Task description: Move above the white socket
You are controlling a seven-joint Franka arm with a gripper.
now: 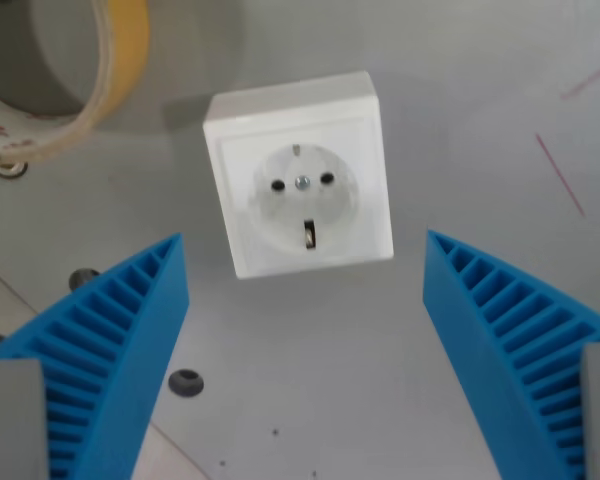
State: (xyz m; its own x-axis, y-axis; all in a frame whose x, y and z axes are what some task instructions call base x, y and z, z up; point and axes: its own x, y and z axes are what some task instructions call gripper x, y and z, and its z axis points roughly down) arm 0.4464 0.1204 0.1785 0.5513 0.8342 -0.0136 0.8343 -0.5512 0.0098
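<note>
A white square socket [300,175] with a round recessed face, two pin holes and a centre screw lies flat on the grey surface, in the upper middle of the wrist view. My gripper [303,240] hangs above it, open, with nothing between its blue ribbed fingers [110,340]. One fingertip ends at the wrist view's left of the socket's lower edge, the other at its right. The socket's lower edge sits between the two tips.
A roll of yellowish tape [70,90] lies at the upper left, close to the socket's corner. Bolt holes [185,382] dot the grey table [480,120] at lower left. Thin red marks [560,175] cross the surface at upper right.
</note>
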